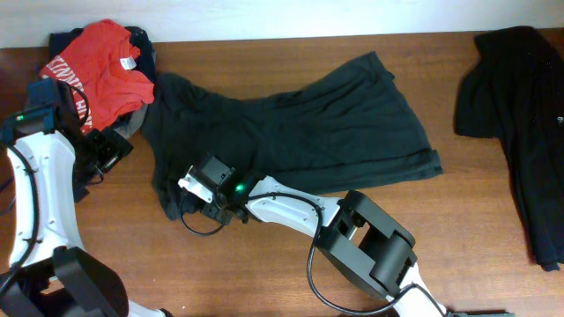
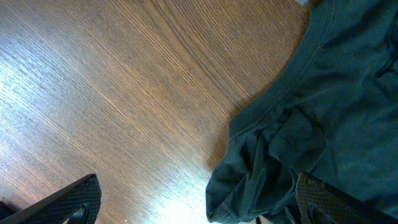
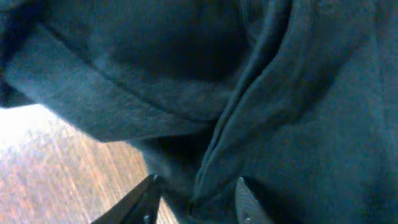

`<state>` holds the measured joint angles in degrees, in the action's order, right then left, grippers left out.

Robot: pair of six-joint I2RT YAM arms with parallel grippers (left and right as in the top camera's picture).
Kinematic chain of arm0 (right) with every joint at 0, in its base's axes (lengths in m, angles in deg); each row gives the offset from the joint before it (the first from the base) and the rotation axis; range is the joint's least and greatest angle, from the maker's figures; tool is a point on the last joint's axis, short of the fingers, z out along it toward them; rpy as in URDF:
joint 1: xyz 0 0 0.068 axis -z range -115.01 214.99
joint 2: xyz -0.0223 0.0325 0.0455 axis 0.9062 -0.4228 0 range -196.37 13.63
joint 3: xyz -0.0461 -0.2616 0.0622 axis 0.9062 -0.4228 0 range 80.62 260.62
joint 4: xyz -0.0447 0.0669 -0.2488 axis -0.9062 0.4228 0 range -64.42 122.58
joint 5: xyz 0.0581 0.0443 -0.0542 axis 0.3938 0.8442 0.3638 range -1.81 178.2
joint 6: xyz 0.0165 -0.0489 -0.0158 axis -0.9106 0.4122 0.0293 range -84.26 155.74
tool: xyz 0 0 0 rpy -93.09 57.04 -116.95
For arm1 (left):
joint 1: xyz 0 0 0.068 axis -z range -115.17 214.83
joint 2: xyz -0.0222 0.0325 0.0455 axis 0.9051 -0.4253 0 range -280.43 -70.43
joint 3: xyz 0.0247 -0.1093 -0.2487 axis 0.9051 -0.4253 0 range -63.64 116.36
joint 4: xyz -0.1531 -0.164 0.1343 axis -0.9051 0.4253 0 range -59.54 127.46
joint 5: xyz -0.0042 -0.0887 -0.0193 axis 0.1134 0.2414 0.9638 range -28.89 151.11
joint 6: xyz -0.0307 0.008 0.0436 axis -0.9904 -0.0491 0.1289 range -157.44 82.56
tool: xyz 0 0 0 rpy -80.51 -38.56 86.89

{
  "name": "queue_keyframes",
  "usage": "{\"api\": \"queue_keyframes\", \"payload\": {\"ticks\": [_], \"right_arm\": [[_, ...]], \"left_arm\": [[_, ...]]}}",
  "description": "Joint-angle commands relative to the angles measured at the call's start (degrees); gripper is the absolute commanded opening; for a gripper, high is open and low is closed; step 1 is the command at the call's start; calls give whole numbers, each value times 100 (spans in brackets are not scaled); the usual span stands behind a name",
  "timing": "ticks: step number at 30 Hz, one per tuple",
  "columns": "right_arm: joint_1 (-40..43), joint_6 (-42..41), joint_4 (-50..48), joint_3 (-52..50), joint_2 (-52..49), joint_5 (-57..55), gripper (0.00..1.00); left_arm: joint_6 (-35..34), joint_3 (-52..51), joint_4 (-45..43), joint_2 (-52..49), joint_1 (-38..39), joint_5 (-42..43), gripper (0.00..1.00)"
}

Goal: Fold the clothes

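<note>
The clothes [image 1: 291, 123], a black T-shirt, lie spread with the plain side up across the middle of the table. My right gripper [image 1: 179, 202] is down on the bunched lower left corner. In the right wrist view its fingers [image 3: 146, 199] stand partly apart, and my right gripper [image 3: 198, 200] has a raised fold of the clothes [image 3: 280, 112] between them. My left gripper [image 1: 113, 150] hovers just left of the shirt. It is wide open [image 2: 196, 202] over the wood, one fingertip [image 2: 320, 199] above a crumpled edge of the clothes [image 2: 323, 106].
A red tee with white lettering [image 1: 101, 66] lies on a pile of dark garments at the back left. Another black garment [image 1: 520, 114] is draped at the right edge. Bare wooden table [image 1: 220, 273] lies in front of the shirt.
</note>
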<state>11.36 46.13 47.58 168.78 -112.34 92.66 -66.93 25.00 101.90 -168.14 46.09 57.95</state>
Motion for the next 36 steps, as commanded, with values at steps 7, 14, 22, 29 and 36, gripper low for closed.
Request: {"api": "queue_keyframes", "payload": {"ticks": [7,14,22,29,36], "right_arm": [[11,-133,-39,208,-63,-289,14],[129,-254,-44,208,-63,-328,4],[448,-535,-168,295,-63,-369,4],[826,-623,-153,798,-63,-372,4],[1104,-754,-501,866,-83,-531,4]], "left_arm": [[111,48,24,151,-17,39,99],[111,33,24,151,-17,39,99],[111,33,22,151,-17,39,99],[111,33,24,151,-17,39,99],[111,33,20,151,-17,39,99]]}}
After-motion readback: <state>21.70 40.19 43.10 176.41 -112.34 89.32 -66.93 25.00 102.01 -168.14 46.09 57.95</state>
